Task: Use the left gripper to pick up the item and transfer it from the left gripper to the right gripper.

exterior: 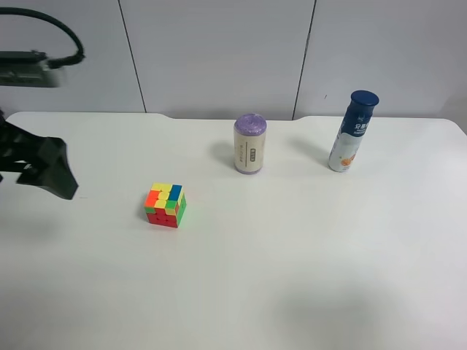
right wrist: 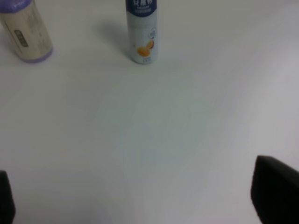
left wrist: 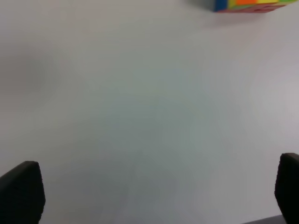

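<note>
The item, a small puzzle cube [exterior: 166, 205] with red, yellow, green, blue and orange squares, sits on the white table [exterior: 306, 262], left of the middle. My left gripper [exterior: 60, 179] hangs over the table at the exterior high view's left edge, apart from the cube. In the left wrist view the left gripper [left wrist: 154, 193] is open and empty, and the cube [left wrist: 247, 4] shows only as a strip at the picture's edge. My right gripper [right wrist: 140, 200] is open and empty in the right wrist view. It is out of the exterior high view.
A purple-capped cream cylinder [exterior: 249, 144] and a blue-capped white bottle [exterior: 352, 132] stand upright toward the back of the table. Both show in the right wrist view, the cylinder [right wrist: 25, 32] and the bottle [right wrist: 142, 30], well ahead of the right gripper. A grey wall stands behind.
</note>
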Tool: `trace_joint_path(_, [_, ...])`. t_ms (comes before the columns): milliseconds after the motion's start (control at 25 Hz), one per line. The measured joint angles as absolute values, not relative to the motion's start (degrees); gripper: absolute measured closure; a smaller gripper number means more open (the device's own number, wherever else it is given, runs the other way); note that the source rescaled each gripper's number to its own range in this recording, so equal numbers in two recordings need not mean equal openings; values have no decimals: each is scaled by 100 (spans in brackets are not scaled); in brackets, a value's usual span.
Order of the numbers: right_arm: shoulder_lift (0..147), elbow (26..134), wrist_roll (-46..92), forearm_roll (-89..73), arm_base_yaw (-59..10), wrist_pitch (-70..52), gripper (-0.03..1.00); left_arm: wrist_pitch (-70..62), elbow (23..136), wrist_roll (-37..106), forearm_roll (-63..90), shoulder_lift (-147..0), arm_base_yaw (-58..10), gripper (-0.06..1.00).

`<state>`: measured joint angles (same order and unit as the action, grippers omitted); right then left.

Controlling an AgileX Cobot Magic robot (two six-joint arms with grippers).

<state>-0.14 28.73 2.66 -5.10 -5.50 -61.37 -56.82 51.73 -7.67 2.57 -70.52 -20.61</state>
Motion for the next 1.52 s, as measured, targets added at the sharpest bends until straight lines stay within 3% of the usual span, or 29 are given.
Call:
trace_joint_path(200, [-14, 2873, 266, -510, -550, -6137, -3, -5211, 5501, -1423, 94, -7919, -2868, -6])
trace_joint_path(360, [-14, 2873, 266, -510, -550, -6137, -3, -5031, 5962, -1596, 94, -8575, -3099, -6])
trace_joint_path(920, [-14, 2873, 266, -510, -550, -6137, -3, -4869, 7093, -1624, 103, -10336, -3108, -6])
trace_joint_path(1520, [-14, 2873, 266, -510, -550, -6137, -3, -4514, 7178, -1677, 98, -11327, -3108, -6])
